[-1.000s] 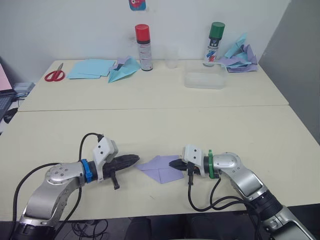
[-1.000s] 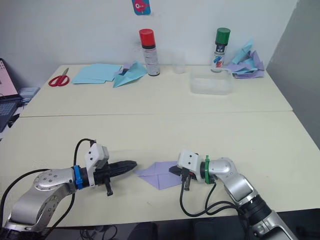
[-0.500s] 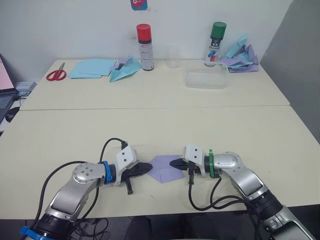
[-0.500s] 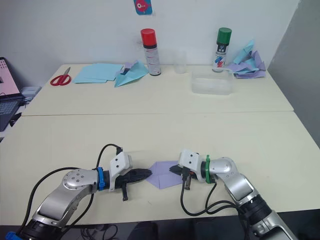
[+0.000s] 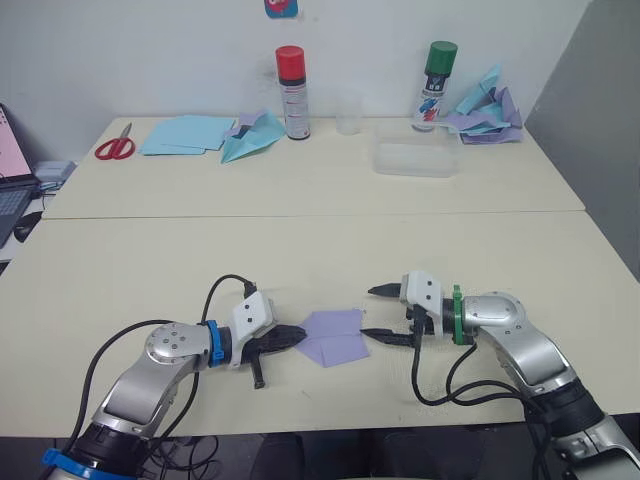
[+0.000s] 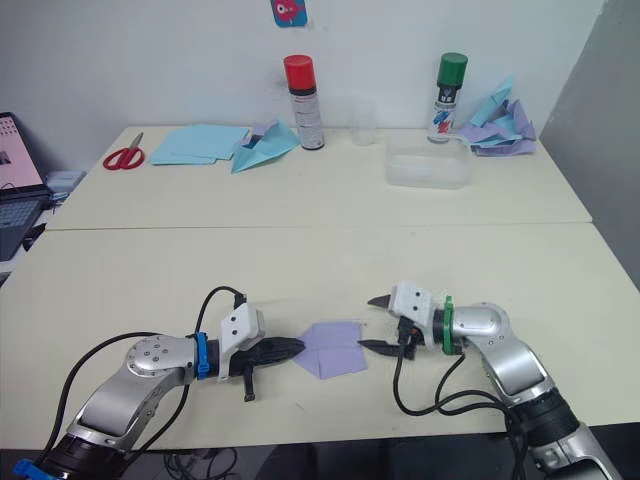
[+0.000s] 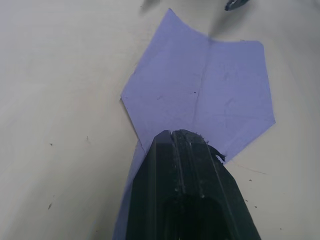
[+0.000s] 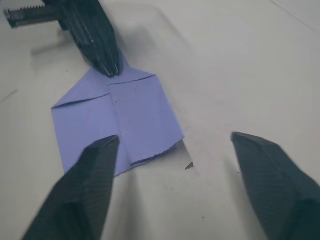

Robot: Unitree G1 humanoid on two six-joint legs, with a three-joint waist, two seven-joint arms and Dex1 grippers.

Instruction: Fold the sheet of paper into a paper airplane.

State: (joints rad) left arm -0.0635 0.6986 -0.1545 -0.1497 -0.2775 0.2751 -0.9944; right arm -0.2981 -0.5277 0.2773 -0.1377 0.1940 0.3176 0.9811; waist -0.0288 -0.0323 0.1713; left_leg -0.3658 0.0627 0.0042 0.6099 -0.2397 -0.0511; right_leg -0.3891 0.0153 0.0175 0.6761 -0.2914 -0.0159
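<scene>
Left gripper point(image 5: 292, 337) fingers clenched on the sheet of paper point(image 5: 335, 336), covering its near tip. Right gripper point(image 5: 381, 313) fingers released, just beside it.

Far table edge: red scissors point(image 5: 111, 149), blue sheets point(image 5: 182, 135), red-capped can point(image 5: 291, 92), green-capped can point(image 5: 434, 72), possibly clear tub point(image 5: 415, 159).

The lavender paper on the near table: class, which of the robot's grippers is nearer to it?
Left. The left gripper, shut, rests its tip on the pointed end of the lavender paper. The right gripper is open just off the paper's opposite edge, not touching it.
</scene>
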